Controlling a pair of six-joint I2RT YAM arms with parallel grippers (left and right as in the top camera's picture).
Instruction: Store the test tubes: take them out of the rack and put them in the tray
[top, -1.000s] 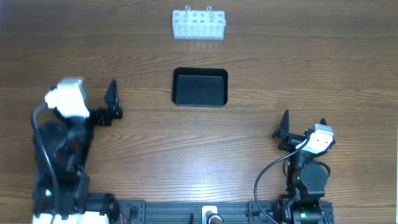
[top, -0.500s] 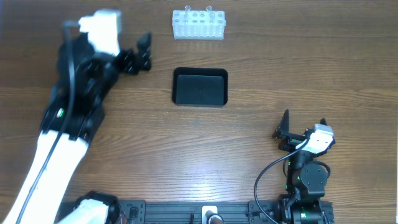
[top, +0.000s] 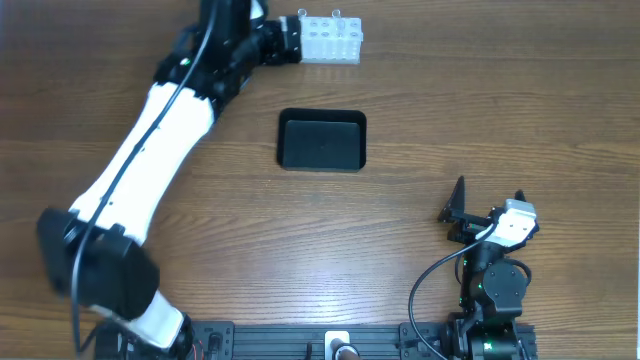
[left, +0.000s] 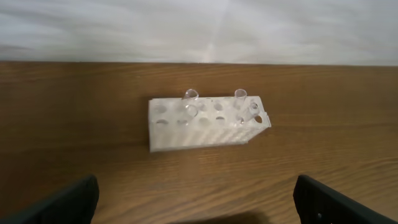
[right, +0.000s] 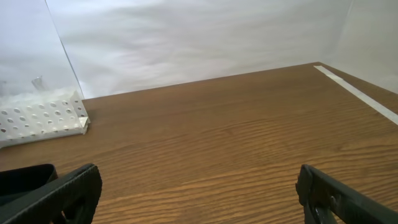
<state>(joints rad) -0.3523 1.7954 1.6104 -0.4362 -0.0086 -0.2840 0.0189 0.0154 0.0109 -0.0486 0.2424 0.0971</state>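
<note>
The white rack (top: 332, 42) sits at the far side of the counter (top: 500, 100). A few clear test tubes (left: 190, 95) stand up in its holes. The black tray (top: 322, 140) lies on the counter, nearer to the arms than the rack and apart from it. The left arm (top: 160, 130) stretches a long way up the counter. The left gripper (left: 196, 180) is close to the rack, which lies just in front of it. Its two fingers (left: 68, 202) are spread wide and hold nothing. The right gripper (top: 490, 188) is near its own base, well apart from the tray. Its fingers (right: 62, 190) are spread wide too and hold nothing.
</note>
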